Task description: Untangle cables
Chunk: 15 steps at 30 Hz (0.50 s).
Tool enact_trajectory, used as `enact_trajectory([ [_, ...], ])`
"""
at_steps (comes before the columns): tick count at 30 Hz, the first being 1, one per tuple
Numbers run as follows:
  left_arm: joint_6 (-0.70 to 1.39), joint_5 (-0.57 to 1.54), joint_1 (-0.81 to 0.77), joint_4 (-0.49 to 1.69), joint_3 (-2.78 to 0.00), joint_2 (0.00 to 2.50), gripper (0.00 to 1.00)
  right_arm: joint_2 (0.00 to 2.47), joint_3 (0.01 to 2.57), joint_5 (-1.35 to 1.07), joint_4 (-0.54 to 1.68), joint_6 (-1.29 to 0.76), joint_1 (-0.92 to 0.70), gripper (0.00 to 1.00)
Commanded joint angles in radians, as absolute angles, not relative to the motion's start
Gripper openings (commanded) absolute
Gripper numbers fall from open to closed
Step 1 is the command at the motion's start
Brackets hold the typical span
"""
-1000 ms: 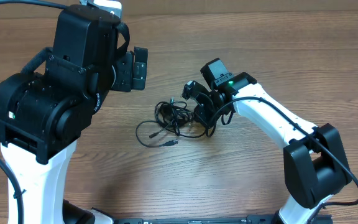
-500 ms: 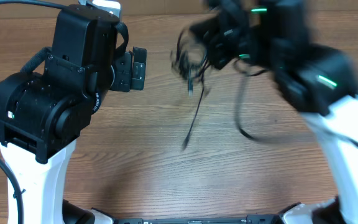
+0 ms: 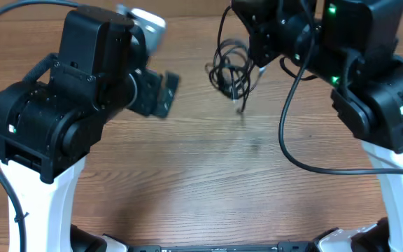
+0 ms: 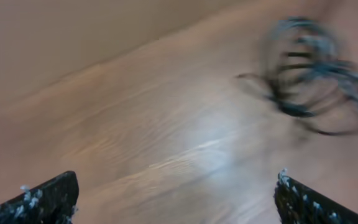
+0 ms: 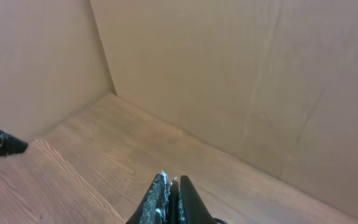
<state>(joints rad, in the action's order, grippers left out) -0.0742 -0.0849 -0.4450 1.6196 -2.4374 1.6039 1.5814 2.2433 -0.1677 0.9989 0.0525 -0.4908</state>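
Overhead: thin black tangled cables (image 3: 231, 70) hang limp, probably light, from clenched right gripper (image 5: 169, 193); left gripper (image 4: 178, 198) released; take a loose loop.

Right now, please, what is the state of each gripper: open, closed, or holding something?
Left gripper: open, holding nothing.
Right gripper: closed; in the overhead view the cables hang from it.

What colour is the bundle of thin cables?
Black. The cables show most sharply in the overhead view; the left wrist view blurs them.
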Motion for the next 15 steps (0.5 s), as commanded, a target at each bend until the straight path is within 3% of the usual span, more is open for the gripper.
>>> enact_trajectory([
  [1,-0.605,0.417,-0.444,1.676,-2.449,1.609,1.0,1.535,2.26,-0.131,0.994,0.053,-0.488,0.04],
  [4,-0.761,0.511,-0.444,1.689,-2.44,1.62,1.0,1.516,2.26,-0.087,1.004,0.053,-0.488,0.04],
  [15,-0.683,0.379,-0.444,1.689,-2.432,1.792,1.0,1.395,2.26,-0.068,1.012,0.06,-0.424,0.04],
])
